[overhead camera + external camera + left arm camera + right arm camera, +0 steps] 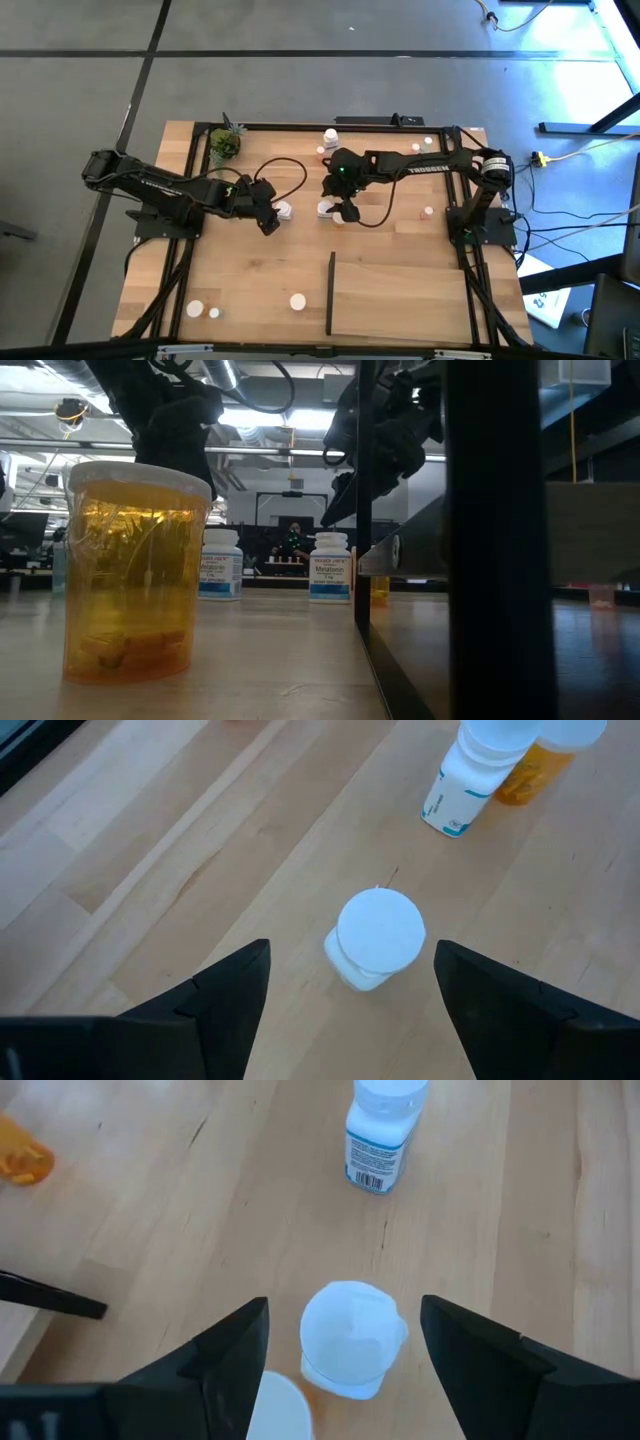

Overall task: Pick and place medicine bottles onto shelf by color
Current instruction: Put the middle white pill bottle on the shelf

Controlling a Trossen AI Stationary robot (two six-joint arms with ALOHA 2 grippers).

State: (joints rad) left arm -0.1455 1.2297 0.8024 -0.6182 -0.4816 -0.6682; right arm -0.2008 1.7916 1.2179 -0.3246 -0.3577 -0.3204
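Both arms hover mid-bench, left fingers (345, 995) and right fingers (345, 1350) open, each straddling a white bottle (378, 935), (350, 1335); lower straight, centred, before closing, shelf (400, 298) at five o'clock.

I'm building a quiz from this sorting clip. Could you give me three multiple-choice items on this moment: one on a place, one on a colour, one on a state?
1. Where does the potted plant stand in the high view?
A. On the shelf
B. Near the table's far left corner
C. Between the two grippers

2. What colour is the body of the bottle closest to the low camera?
A. Amber
B. Blue
C. Black

3. How are the left gripper fingers?
A. Shut on a bottle
B. Shut on nothing
C. Open, either side of a white-capped bottle

Answers:
1 B, it sits by the far left corner, away from the shelf.
2 A, translucent amber under a white cap.
3 C, gaps show on both sides of the cap.
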